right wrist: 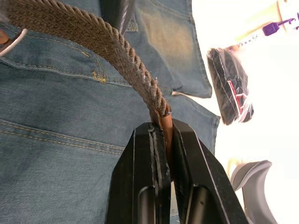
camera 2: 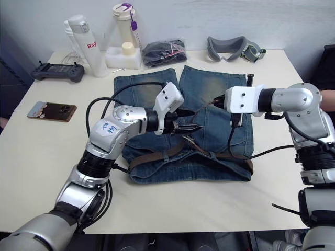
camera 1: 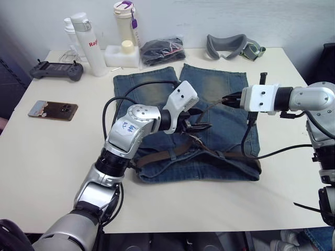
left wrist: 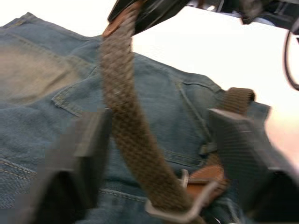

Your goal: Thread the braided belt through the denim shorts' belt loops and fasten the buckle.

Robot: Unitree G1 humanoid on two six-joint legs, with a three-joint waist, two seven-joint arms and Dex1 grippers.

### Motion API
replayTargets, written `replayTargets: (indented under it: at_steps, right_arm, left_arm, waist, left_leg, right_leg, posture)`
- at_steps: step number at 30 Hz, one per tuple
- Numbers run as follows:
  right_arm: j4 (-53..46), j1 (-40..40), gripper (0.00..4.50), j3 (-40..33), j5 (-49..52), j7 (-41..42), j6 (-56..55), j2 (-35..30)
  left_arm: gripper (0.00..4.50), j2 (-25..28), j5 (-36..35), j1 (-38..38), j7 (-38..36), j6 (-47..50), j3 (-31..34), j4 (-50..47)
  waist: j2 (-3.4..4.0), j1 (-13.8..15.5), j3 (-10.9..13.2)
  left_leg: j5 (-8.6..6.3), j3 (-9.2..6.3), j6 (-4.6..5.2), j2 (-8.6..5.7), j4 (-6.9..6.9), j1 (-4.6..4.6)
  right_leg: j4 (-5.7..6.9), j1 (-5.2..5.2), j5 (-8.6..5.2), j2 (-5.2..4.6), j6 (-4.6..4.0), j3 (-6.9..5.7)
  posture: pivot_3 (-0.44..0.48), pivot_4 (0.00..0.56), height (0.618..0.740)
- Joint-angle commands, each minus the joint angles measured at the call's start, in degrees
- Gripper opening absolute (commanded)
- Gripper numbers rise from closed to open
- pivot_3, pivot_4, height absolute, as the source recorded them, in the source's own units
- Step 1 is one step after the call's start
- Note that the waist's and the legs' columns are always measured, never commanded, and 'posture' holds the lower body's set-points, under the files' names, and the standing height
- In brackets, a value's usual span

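Observation:
The denim shorts (camera 1: 230, 130) lie flat mid-table, waistband toward me. The braided belt (camera 1: 157, 155) runs along that waistband under a belt loop (camera 1: 171, 153), then rises off the cloth. My right gripper (camera 1: 226, 100) hovers over the right leg, shut on the belt's reddish-brown leather tip (right wrist: 164, 123). The strap (left wrist: 126, 126) slopes down from there through the metal buckle (left wrist: 187, 212). My left gripper (camera 1: 201, 125) is open just above the waistband. Its fingers (left wrist: 79, 154) straddle the strap without closing on it.
Behind the shorts stand a white bottle (camera 1: 89, 44), a second bottle (camera 1: 125, 23), a white box (camera 1: 121, 55), a black bundle in a plastic bag (camera 1: 163, 50) and grey goggles (camera 1: 233, 47). A controller (camera 1: 56, 70) and a phone (camera 1: 53, 110) lie far left.

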Motion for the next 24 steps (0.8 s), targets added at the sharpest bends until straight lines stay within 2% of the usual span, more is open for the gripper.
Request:
replayTargets:
  at_steps: [1,2,5,10,11,13,14,15,16,21,24]
  right_arm:
    - [-4.0,0.5,0.00,-2.4,1.7,-0.3,1.4,-0.2]
    - [-4.4,0.7,0.00,-2.4,1.8,-0.3,1.7,-0.1]
    - [-5.6,1.3,0.00,-2.6,2.2,-0.4,2.8,0.2]
    - [-9.4,3.5,0.00,-4.1,6.5,0.2,9.8,1.0]
    - [-9.9,3.8,0.44,-4.4,7.3,0.3,11.3,1.1]
    - [-11.1,4.9,0.95,-4.4,8.5,1.6,14.5,0.4]
    - [-12.1,5.8,1.39,-4.4,9.0,2.4,16.1,-0.2]
    - [-13.1,7.4,1.94,-4.5,9.5,2.9,19.3,-0.9]
    - [-14.1,9.1,2.10,-4.8,10.3,3.1,23.2,-1.5]
    - [-18.0,16.4,4.28,-6.0,14.9,0.9,32.6,0.0]
    - [-21.0,16.7,4.40,-7.9,20.7,-2.9,44.5,4.3]
  left_arm:
    - [1.50,-1.3,-0.1,-2.1,1.6,-0.7,1.8,-0.4]
    - [1.01,-1.3,-0.1,-2.1,1.6,-0.6,1.7,-0.4]
    - [0.03,-1.3,-0.3,-1.9,1.6,0.1,1.3,-0.5]
    - [0.03,-2.0,-0.4,-1.8,3.1,2.7,1.9,0.1]
    - [0.01,-2.1,-0.5,-1.8,3.5,3.2,2.3,0.2]
    - [0.00,-2.1,-0.8,-1.9,4.0,4.1,3.1,0.3]
    - [0.00,-2.2,-1.1,-1.8,4.4,4.9,3.7,0.2]
    - [0.00,-2.4,-1.7,-1.7,5.2,6.2,5.2,0.2]
    - [0.00,-2.6,-2.6,-1.4,5.9,7.6,6.7,0.2]
    - [0.00,-5.4,-7.3,0.2,10.2,14.7,16.1,0.2]
    - [0.00,-9.8,-13.3,0.5,14.3,20.7,25.7,-1.0]
  waist:
    - [0.00,0.0,0.0]
    - [0.00,0.0,0.0]
    - [0.00,0.0,0.0]
    - [0.00,0.1,0.0]
    - [0.00,0.1,0.0]
    - [0.00,0.2,0.0]
    - [0.00,0.2,0.0]
    - [0.00,0.2,0.0]
    - [0.00,0.1,0.0]
    - [0.00,0.3,0.0]
    - [-0.02,-0.1,0.0]
  left_leg:
    - [0.00,0.00,0.00,0.00,0.00,0.00]
    - [0.00,-0.01,0.00,0.00,0.00,0.00]
    - [0.00,-0.01,0.00,0.00,0.01,0.00]
    - [0.00,-0.01,0.00,-0.02,0.00,-0.01]
    - [0.00,-0.01,0.00,-0.03,0.00,-0.01]
    - [0.00,-0.02,0.00,-0.02,0.00,-0.01]
    - [0.00,-0.01,0.00,-0.03,0.00,-0.01]
    - [0.00,-0.01,0.00,-0.02,0.00,-0.01]
    - [0.00,-0.02,0.00,-0.02,0.00,-0.01]
    - [0.00,-0.09,-0.01,0.01,0.00,0.00]
    - [-0.01,-0.10,0.03,0.00,0.07,-0.03]
  right_leg:
    - [0.00,0.00,0.00,0.00,0.00,0.00]
    - [0.01,0.00,0.00,0.00,0.00,0.00]
    - [0.01,0.00,0.00,-0.01,0.00,0.01]
    - [0.01,0.00,0.00,0.00,0.00,0.01]
    - [0.01,0.00,0.00,0.00,0.00,0.00]
    - [0.00,0.00,0.00,0.00,0.00,0.01]
    - [0.00,0.00,0.00,-0.01,0.00,0.01]
    - [0.00,0.00,0.00,0.00,0.00,0.01]
    - [0.00,0.00,0.00,-0.01,0.00,0.01]
    - [0.03,0.02,0.00,-0.01,0.00,0.00]
    - [0.05,0.03,0.01,-0.21,0.01,-0.01]
  posture:
    - [0.000,0.150,0.740]
    - [0.000,0.150,0.740]
    - [0.000,0.150,0.740]
    - [0.000,0.150,0.740]
    - [0.000,0.150,0.740]
    - [0.000,0.150,0.740]
    - [0.000,0.150,0.740]
    - [0.000,0.150,0.740]
    - [0.000,0.150,0.740]
    - [0.000,0.150,0.740]
    - [0.000,0.150,0.740]
